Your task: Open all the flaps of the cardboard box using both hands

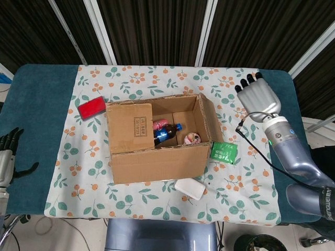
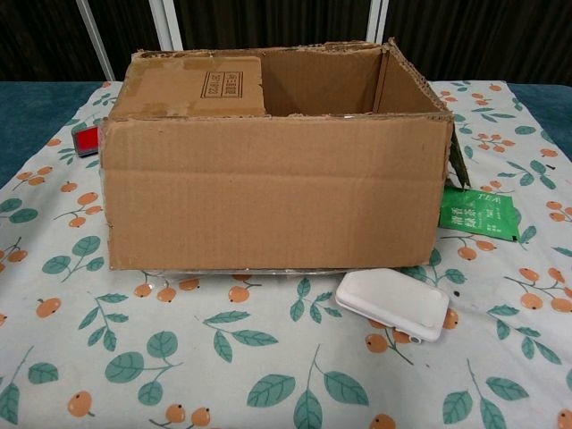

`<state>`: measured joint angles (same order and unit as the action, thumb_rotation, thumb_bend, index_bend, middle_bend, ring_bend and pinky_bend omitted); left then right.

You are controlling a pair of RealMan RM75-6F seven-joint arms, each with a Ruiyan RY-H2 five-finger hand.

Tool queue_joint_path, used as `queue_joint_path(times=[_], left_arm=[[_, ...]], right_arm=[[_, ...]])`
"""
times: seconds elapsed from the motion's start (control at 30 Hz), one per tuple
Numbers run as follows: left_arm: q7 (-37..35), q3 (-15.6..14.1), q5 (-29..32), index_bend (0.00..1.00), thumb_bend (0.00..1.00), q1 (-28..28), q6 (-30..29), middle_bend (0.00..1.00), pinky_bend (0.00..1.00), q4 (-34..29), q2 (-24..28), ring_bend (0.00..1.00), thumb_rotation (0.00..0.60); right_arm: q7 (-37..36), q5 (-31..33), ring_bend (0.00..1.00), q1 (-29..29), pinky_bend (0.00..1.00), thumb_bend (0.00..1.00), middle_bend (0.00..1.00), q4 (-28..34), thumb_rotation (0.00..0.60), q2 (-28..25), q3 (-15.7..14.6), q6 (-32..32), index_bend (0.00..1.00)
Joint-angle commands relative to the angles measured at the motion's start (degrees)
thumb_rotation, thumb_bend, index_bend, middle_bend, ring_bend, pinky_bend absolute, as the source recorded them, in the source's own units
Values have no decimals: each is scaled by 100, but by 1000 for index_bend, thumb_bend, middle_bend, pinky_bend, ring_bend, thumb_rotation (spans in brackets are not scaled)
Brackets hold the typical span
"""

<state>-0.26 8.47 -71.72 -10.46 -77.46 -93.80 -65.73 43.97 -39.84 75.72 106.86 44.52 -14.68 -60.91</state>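
The cardboard box [image 1: 157, 157] [image 2: 268, 192] stands mid-table. Its left flap [image 1: 130, 127] [image 2: 192, 88] still lies folded over the opening. Its right flap [image 1: 212, 123] hangs down outside the right wall, and in the chest view only its edge [image 2: 458, 152] shows. Inside are a blue bottle [image 1: 167, 133] and a small round item [image 1: 192, 138]. My right hand [image 1: 257, 97] hovers to the right of the box, apart from it, with fingers spread and nothing in it. My left hand [image 1: 6, 151] hovers at the table's far left edge, fingers apart, holding nothing.
A red block [image 1: 92, 107] [image 2: 86, 140] lies left of the box. A green tea packet [image 1: 224, 152] [image 2: 477, 213] sits at its right, and a white case [image 1: 189, 188] [image 2: 393, 304] lies in front. A floral cloth [image 1: 78, 172] covers the table.
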Motion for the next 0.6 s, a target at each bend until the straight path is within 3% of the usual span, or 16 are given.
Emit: queue_joint_path(times=[0.03,0.17,0.33,0.5,0.6], left_arm=[[60,10,-4,0,173,-8,-36,0,0,42,-34,0,600],[205,8,-93,0,170,-47,-76,0,0,64,-53,0,600],[561,-4,-291,0,171,-193,-15,0,0,-152,74,0,600],[857,127,-394,0,170,-440,144,0,0,-535,312,0,600],[1124,287,-377,0,171,-714,400,0,0,-854,541,0,600]], right_arm=[[-977,-412,149,-1281,247,385,157,402,600,252,224,-1488,110],[-1664,-807,81,-2176,237,352,62,466,600,513,255,-2411,29],[-2321,-1120,33,-3311,230,349,11,295,600,956,298,-3462,4],[-2832,-1397,0,-4100,226,336,0,-48,600,1323,343,-4065,0],[-3098,-1752,0,-4529,226,332,0,-588,600,1597,305,-4318,0]])
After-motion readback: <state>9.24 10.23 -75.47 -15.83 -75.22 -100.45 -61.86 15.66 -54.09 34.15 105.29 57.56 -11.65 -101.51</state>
